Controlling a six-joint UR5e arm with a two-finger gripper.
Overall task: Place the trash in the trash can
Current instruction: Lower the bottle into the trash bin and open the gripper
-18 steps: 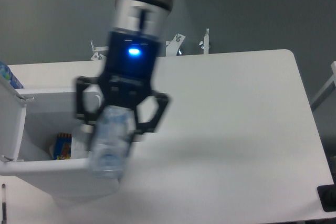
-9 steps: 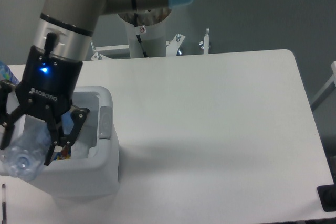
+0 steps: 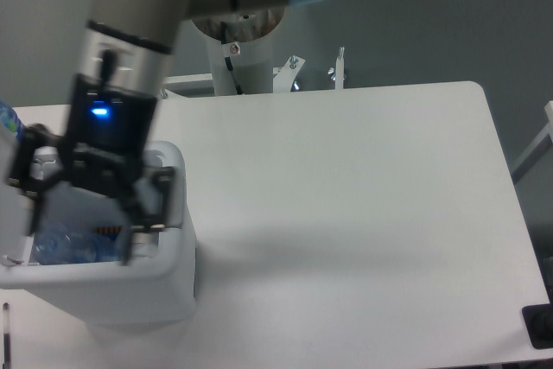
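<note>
The gripper (image 3: 84, 231) hangs over the mouth of the trash can (image 3: 173, 257) at about 9 o'clock on the table (image 3: 346, 187), its two fingers spread wide and clamped on nothing. The crushed bottle (image 3: 73, 246) lies inside the can, between and below the fingers, apart from them as far as the motion blur allows. By its look the bottle is light, thin-walled and springy — a slick surface that yields under pressure, so any hold belongs across the creased mid-body, not the cap. The white wrapper cannot be made out here.
</note>
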